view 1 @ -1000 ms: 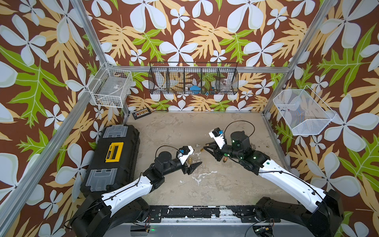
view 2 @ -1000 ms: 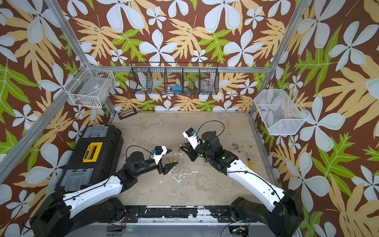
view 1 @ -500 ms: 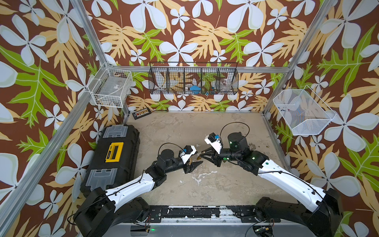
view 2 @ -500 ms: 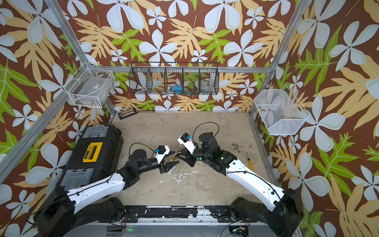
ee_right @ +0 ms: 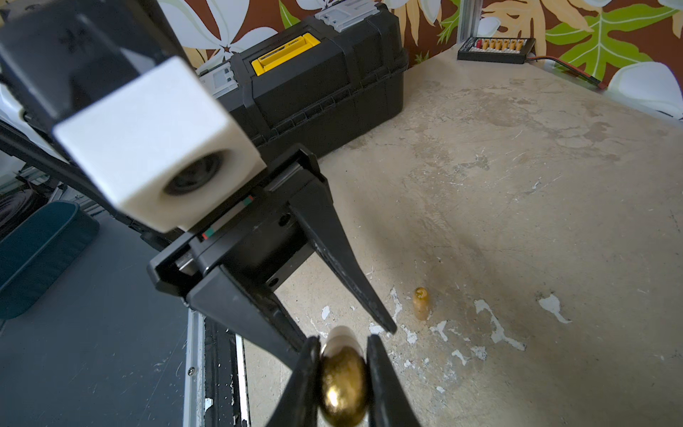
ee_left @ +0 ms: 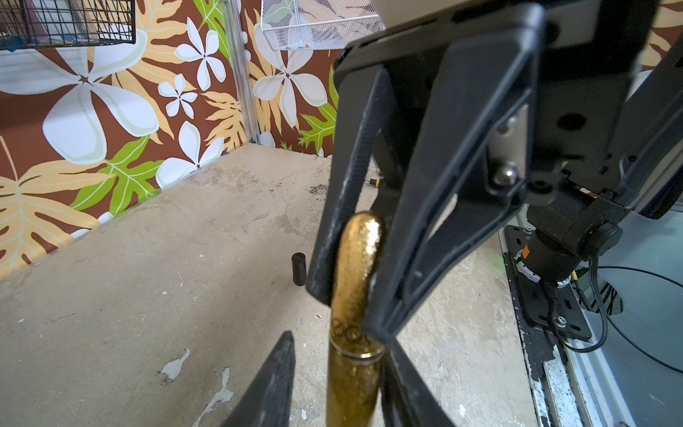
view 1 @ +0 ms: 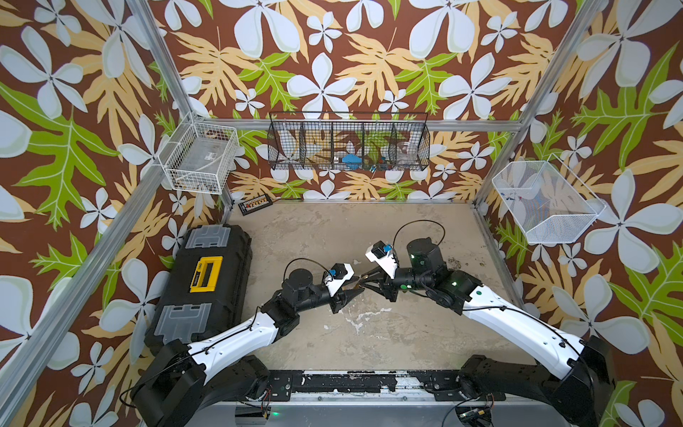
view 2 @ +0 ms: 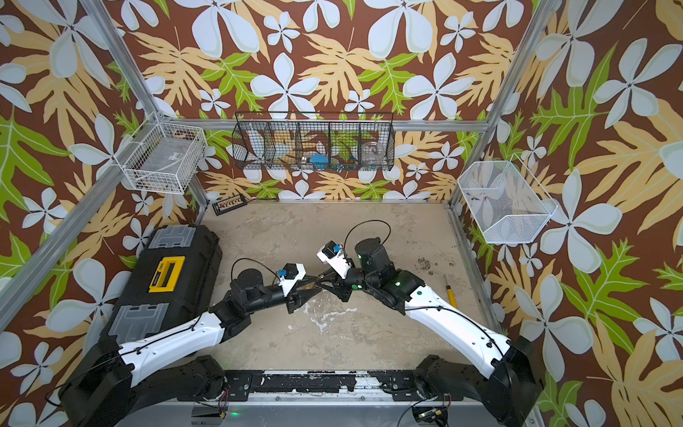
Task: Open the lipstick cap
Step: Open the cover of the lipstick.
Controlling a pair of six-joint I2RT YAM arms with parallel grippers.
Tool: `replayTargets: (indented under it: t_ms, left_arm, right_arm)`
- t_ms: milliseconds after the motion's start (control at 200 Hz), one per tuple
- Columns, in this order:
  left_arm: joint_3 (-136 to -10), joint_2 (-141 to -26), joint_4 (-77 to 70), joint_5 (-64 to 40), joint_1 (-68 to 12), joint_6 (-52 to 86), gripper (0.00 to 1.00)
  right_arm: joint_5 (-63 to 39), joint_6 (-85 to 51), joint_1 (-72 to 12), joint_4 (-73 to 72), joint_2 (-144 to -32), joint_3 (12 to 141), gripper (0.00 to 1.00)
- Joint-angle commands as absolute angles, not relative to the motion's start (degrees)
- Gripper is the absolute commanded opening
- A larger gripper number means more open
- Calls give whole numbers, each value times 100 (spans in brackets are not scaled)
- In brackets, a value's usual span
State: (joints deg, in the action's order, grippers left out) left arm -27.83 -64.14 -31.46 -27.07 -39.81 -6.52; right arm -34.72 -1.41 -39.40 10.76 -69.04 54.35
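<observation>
In both top views my arms meet over the middle of the bench, tips nose to nose, well clear of the black toolbox at its left edge. The lipstick is a thin gold glint lying level between my left gripper and my right gripper, held above the bench. From up here I cannot tell how wide either pair of fingers stands.

From my left wrist, the lipstick runs straight away from the camera. My right fingers are closed tight on its far part, the one with the rounded end, just beyond the seam ring. My left fingers flank the near part and are only partly closed. One seems to be against the gold, and the other stands off it with bare bench showing in the gap. A small black cylinder stands upright on the bench beyond, a little left of the middle.

From my right wrist, the rounded gold end sits pinched between my right fingers. My left gripper reaches in from the opposite side, jaws spread around the far end. A small gold piece stands upright on the bench nearby.
</observation>
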Motion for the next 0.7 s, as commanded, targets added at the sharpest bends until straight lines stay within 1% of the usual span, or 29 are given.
replayTargets:
  t_ms: [0, 60, 140, 280, 460, 696]
  left_arm:
    - [-2821, -6383, -3199, -2823, -3981, -712, 37]
    - [-2821, -6397, -3199, -2843, -3981, -721, 35]
    - [-2821, -6397, -3191, -2855, -3981, -729, 29]
    - [-2821, -6399, -3182, -2883, -3979, -734, 26]
    - [-2826, -6412, -3156, -2918, -3975, -771, 19]
    - [-2830, -6407, -3122, -2909, -3981, -809, 14]
  right_arm:
    - [-3555, -138, -3944, 1064, -6923, 5467, 21]
    - [-3542, -141, -3954, 1051, -6917, 5467, 21]
    - [-3529, -142, -3955, 1050, -6917, 5479, 21]
    - [-3498, -139, -3951, 1063, -6917, 5488, 21]
    - [-3498, -162, -3947, 1034, -6924, 5471, 21]
    - [-3503, -183, -3964, 1012, -6903, 5450, 21]
